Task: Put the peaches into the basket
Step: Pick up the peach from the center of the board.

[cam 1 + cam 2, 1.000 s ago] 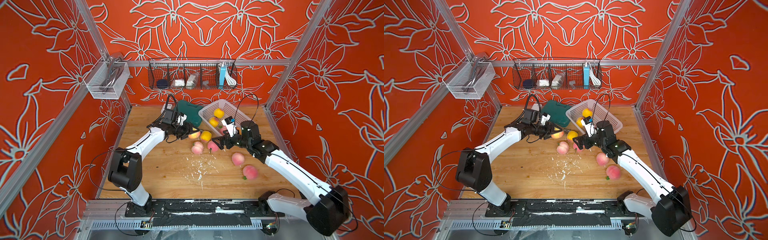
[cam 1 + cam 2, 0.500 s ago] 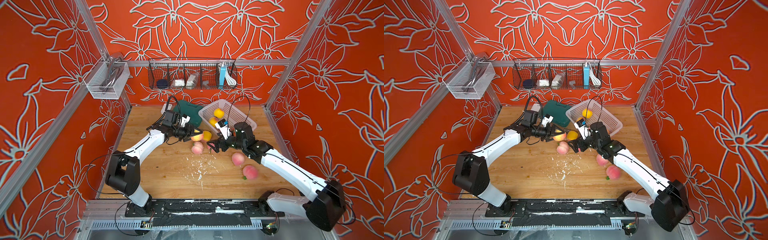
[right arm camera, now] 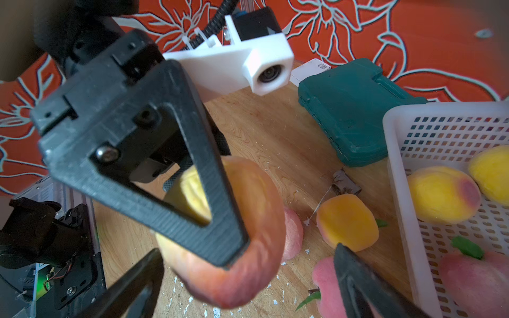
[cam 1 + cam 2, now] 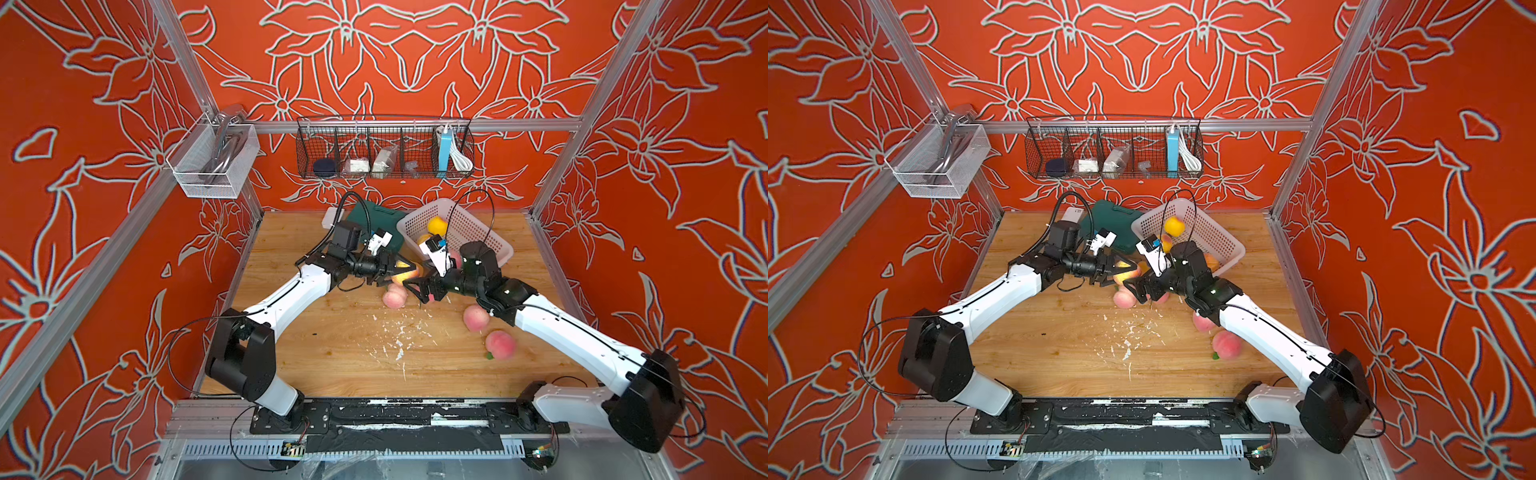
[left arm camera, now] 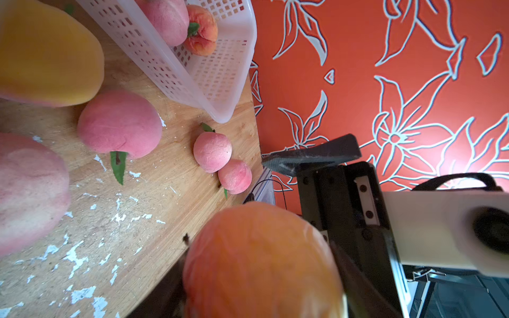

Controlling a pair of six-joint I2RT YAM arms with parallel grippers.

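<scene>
Seen from above, a wooden desk point(image 4: 332, 353) sits inside orange flowered walls, with two white robot arms reaching in from the near edge.

The left arm stretches toward the middle of the desk. Its left hand point(image 4: 400, 272) is clenched on a blushed peach point(image 3: 256, 209), orange-red over yellow, which appears to be lifted clear of the wood. Just nearer lies a pink peach point(image 4: 394, 297) on the desk.

Close to the right of it, the right hand point(image 4: 412, 292) points left with its jaws spread wide and holds nothing. It hovers over a second pink peach point(image 3: 326, 278). A yellow-orange peach point(image 3: 347, 220) lies on the desk just beside the basket.

The basket point(image 4: 473, 228), pale and perforated, sits at the far right of centre. It already holds several peaches, yellow and pink. Two more pink peaches point(image 4: 476, 318) point(image 4: 500, 344) lie on the near right, beside the right forearm.

The step in hand looks like a handover. The held fruit needs to travel right, into the open right hand, before the left hand lets go. The right hand's own next move would be to close around the fruit in the left hand and take it.
</scene>
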